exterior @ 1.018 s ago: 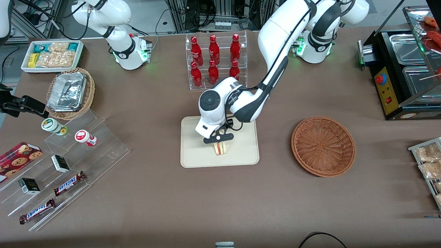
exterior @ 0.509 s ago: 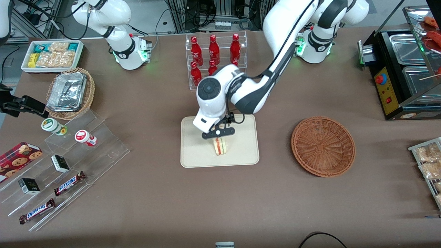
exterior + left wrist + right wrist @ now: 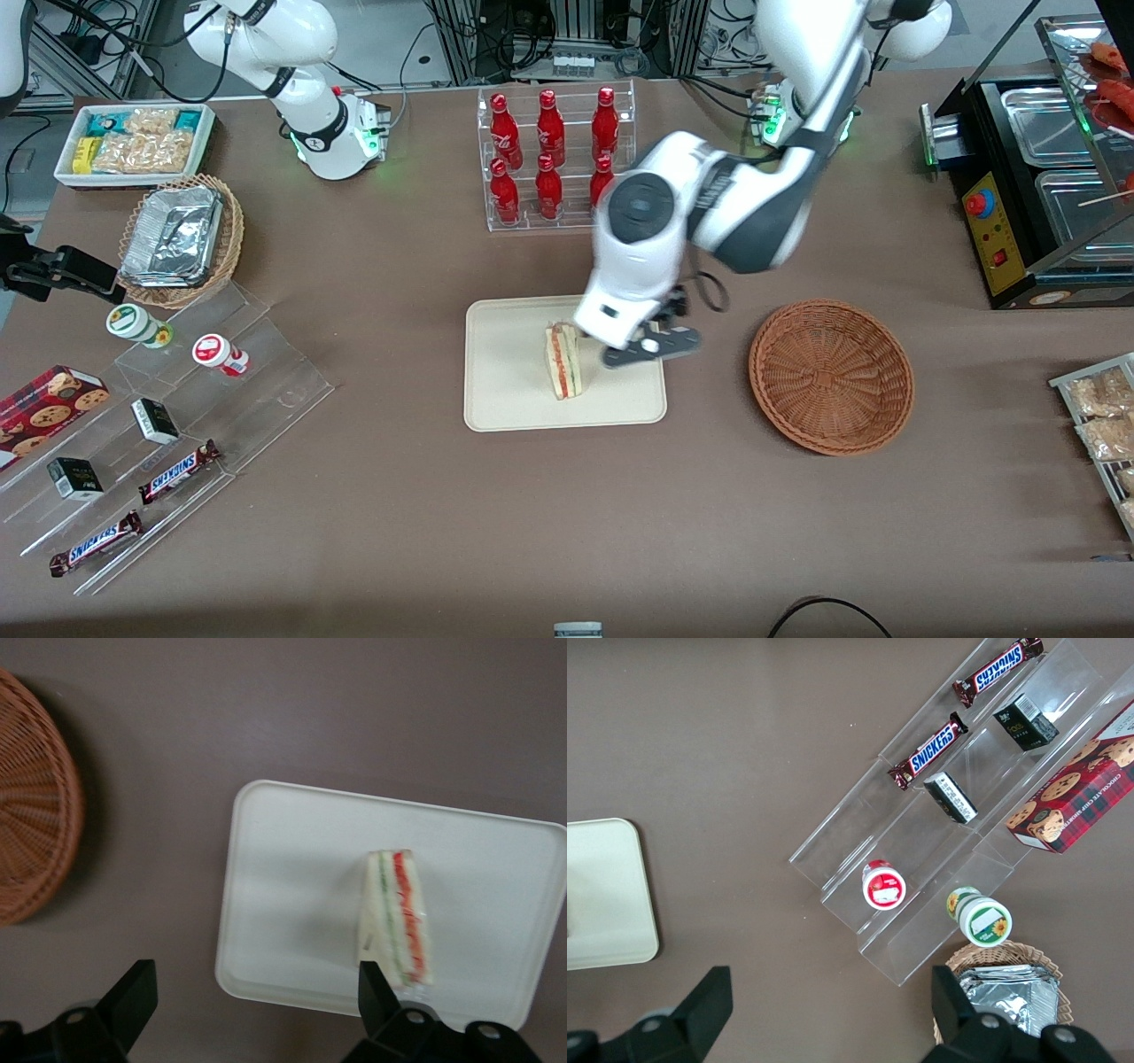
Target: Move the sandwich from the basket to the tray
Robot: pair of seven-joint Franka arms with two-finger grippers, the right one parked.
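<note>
Front view | end effector (image 3: 651,347) open, raised over tray (image 3: 505,399) edge

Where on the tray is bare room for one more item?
The tray is bare from the sandwich toward the parked arm's end. The open pincer hangs over the strip nearest the basket, but that strip is bare too.

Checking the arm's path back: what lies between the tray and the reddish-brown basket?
Only bare brown tablecloth; the front view shows nothing between the tray and the basket. The open gripper hangs above the tray's edge nearest the basket, beside the sandwich.
</note>
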